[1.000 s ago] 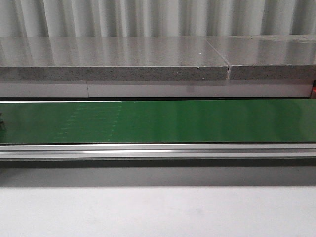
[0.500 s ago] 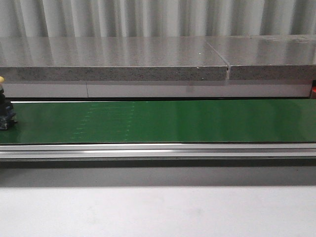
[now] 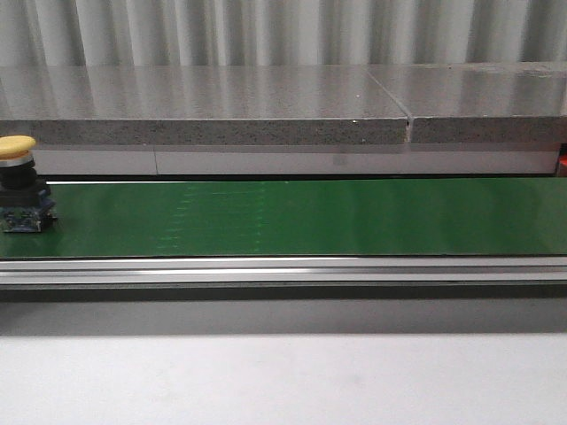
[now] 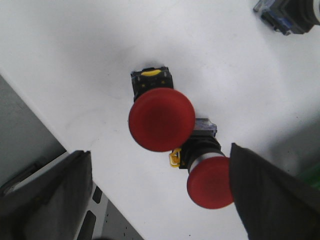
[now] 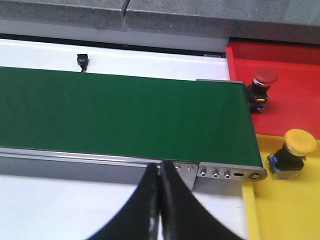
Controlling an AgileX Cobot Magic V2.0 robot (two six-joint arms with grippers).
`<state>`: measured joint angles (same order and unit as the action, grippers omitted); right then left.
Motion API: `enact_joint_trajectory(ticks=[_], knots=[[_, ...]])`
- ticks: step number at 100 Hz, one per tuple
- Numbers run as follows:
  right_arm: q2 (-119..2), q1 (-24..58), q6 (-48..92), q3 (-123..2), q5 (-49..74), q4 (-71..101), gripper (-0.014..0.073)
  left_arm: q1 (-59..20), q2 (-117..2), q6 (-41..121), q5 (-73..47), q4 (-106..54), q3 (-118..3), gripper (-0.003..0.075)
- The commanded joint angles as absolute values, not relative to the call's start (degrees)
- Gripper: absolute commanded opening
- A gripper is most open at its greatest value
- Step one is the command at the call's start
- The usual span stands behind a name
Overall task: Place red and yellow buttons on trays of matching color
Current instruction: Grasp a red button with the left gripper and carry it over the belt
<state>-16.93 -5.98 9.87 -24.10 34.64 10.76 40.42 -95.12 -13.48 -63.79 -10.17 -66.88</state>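
yellow button (image 3: 18, 184) stands upright on the green belt (image 3: 301, 217), at the belt's far left end in the front view, cap up, clear of the belt's near rail. right gripper (image 5: 160, 200) hangs over the near rail of the belt, well apart from that button, jaws pressed together and holding nothing. left gripper (image 4: 160, 200) is over a white surface off the belt, jaws wide apart, with two red buttons (image 4: 161, 119) lying between and below its fingers; not gripped as far as i can tell. risks, as judgement: the button on the belt is tall and top-heavy, so a late or off-centre grab could tip it or knock it off the belt edge; the closed right jaws would need to part first or they will shove it. the two red buttons touch each other, so closing on one may drag or pinch the other. view notes: only the right wrist view shows the red tray (image 5: 292, 85) and yellow tray (image 5: 285, 210) beyond the belt's end, each already holding one matching button; only the left wrist view shows the red pair; only the front view shows the button on the belt.
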Motion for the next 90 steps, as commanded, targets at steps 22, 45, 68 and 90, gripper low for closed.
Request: enact_joint_trajectory(ticks=[22,45,68,90], knots=[[-17.5,-5.9,10.0,-25.5,30.8,11.2,-0.0066,40.4,-98.3,-14.1,-61.7,-11.3,-68.2,0.0546],[-17.5,-5.9,10.0,-25.5,30.8,11.2,-0.0066,40.4,-99.0,-14.1,-59.7,-11.1,-68.2,0.0446],[-17.5,-5.9,10.0,-25.5,30.8,11.2,-0.0066,40.4,-99.0,-13.8,-58.9,-11.1,-68.3,0.0193],[-17.5,-5.9,10.0,-25.5,30.8,11.2,-0.0066,40.4,-96.0,-10.9,-59.4,-11.0,-70.1,0.0189]])
